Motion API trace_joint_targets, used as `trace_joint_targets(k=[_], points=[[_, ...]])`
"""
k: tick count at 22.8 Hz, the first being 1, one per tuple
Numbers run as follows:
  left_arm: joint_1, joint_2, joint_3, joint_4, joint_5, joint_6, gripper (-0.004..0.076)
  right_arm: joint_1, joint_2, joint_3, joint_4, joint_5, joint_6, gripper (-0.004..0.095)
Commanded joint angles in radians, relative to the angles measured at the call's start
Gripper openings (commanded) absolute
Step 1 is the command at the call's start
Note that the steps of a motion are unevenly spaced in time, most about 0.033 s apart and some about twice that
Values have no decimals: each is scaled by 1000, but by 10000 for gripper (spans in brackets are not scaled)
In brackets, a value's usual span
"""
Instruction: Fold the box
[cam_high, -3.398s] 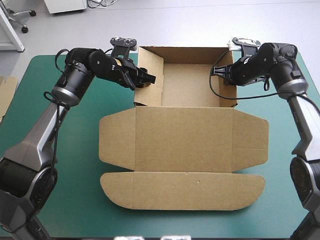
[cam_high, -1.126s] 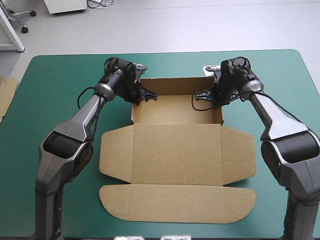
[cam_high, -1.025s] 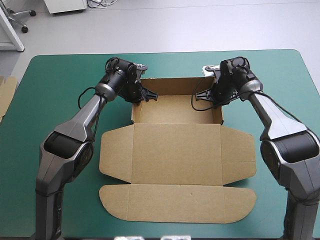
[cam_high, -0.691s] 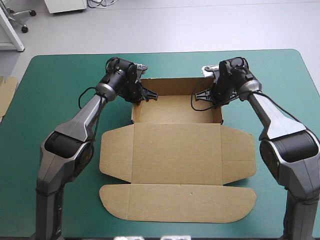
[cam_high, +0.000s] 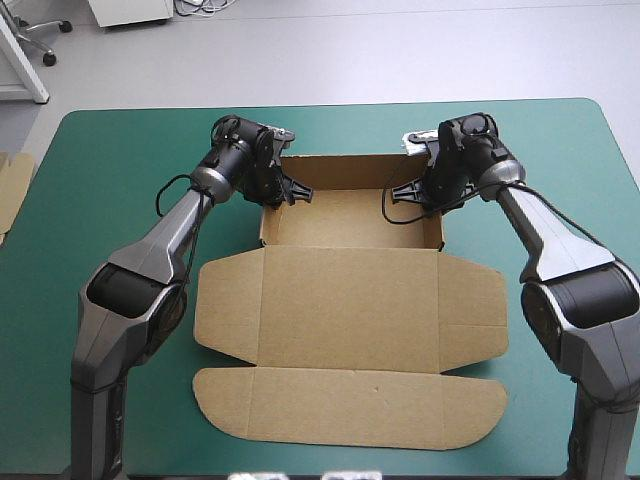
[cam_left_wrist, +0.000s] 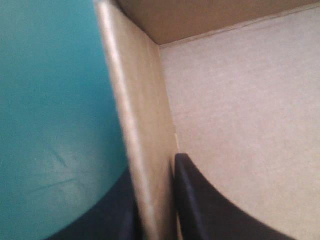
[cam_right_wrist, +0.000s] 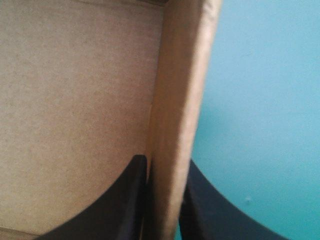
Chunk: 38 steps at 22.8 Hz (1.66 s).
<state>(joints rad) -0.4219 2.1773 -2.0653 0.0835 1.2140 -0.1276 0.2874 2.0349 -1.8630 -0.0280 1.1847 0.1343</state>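
"Since those raised walls look apt to spring outward, what pins them?"

"The black fin-fingered left gripper (cam_high: 285, 190) is clamped on the left wall (cam_high: 267, 215) of the brown cardboard box (cam_high: 350, 300). The box sits mid-table on the teal-green cover (cam_high: 120, 180), lid flat towards the near edge. The right gripper (cam_high: 405, 190) pinches the right wall (cam_high: 443, 215), probably seating the tucks, though the corners are hidden."

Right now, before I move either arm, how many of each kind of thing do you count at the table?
Brown box: 1, an open tray with its lid flat.
Grippers: 2, the left gripper and the right gripper, each shut on a side wall.
Spare board: 1, off the table's left edge.
Total: 4.
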Motion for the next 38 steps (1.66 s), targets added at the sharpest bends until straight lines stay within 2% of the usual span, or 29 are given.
trace_joint_targets(k=[1, 2, 4, 17, 22, 26, 31, 38], points=[[17, -89, -20, 86, 20, 17, 321, -12, -81, -50, -83, 37, -16, 263], [17, -93, -20, 71, 22, 23, 383, -12, -81, -62, -74, 43, -13, 290], [15, -99, -20, 43, 24, 35, 426, -12, -81, -72, -54, 50, -13, 319], [13, -161, -20, -38, -20, 39, 426, -12, -138, -72, -42, 61, -16, 329], [9, -165, -20, -123, 43, 73, 426, -12, -153, -68, 75, 63, -39, 329], [-5, -199, -20, -74, 15, 74, 426, -12, -192, -68, 1, 63, -35, 330], [-5, -243, -20, -74, 28, 76, 426, -12, -253, -68, -6, 63, -35, 487], [-7, -331, -20, -31, 34, 91, 426, -12, -323, -68, -5, 63, -33, 485]])
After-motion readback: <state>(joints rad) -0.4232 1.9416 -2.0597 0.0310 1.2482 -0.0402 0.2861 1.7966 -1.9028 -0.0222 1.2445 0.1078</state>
